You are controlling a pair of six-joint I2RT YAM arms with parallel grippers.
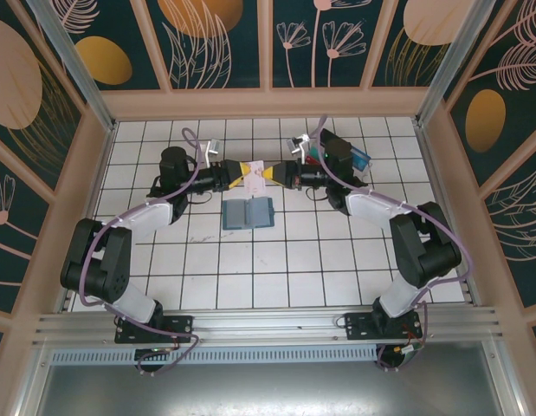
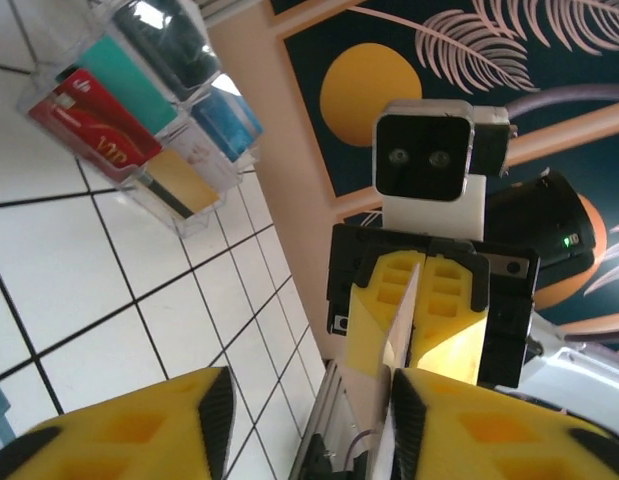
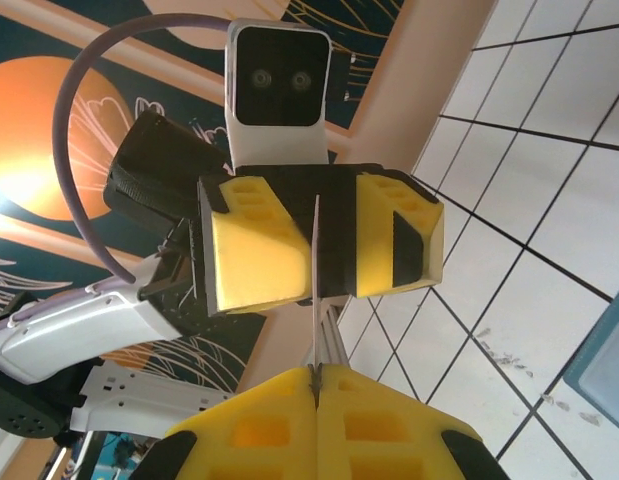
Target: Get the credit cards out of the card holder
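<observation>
1 credit card (image 2: 402, 335) is already out, pinched edge-on in the closed right gripper (image 3: 316, 390) above the open card holder (image 1: 248, 213), while the left gripper (image 3: 329, 265) stands partly open around it, not yet clamping; whether another card remains inside, I cannot tell.

Both arms fwd. L gripper (image 1: 248, 174) pts 3 o'clock, jaws apart; R gripper (image 1: 268, 172) pts 9, clamped on credit card (image 3: 316, 300).
</observation>
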